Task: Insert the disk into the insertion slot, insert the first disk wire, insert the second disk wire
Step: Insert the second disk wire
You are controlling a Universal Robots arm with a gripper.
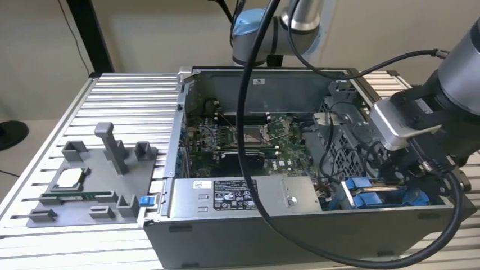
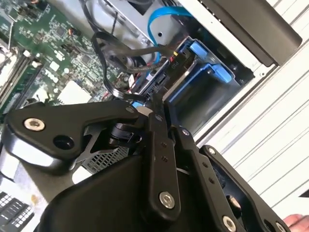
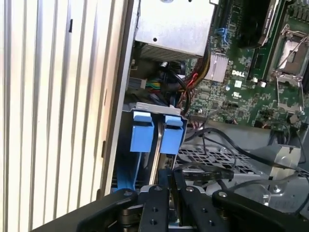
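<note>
the disk [image 1: 379,198] sits down in the insertion slot [image 1: 341,154] at the lower right of the exterior view, inside the open computer case [image 1: 300,236]; its two blue carrier tabs [image 3: 155,134] stand side by side at the centre of the first wrist view. so the first step looks done, as a judgement.

the pincer [image 2: 153,104] hangs over the drive's connector edge, mid-frame in the second wrist view, its fingers pressed close together. a dark wire connector [image 2: 150,83] lies right at the tips, but whether they pinch it i cannot tell. a blue data cable [image 2: 161,12] loops at the top centre of that view, and a black wire bundle [image 2: 113,58] curls to its left. whether either wire is seated i cannot tell, so the two wire steps read as under way or left.

counted: one arm, one pincer, one disk, two blue tabs, one case, one grey power-supply box [image 1: 244,198] at the lower middle of the exterior view, one grey fixture tray [image 1: 82,191] on the slatted bench [image 1: 127,95] at lower left.
</note>
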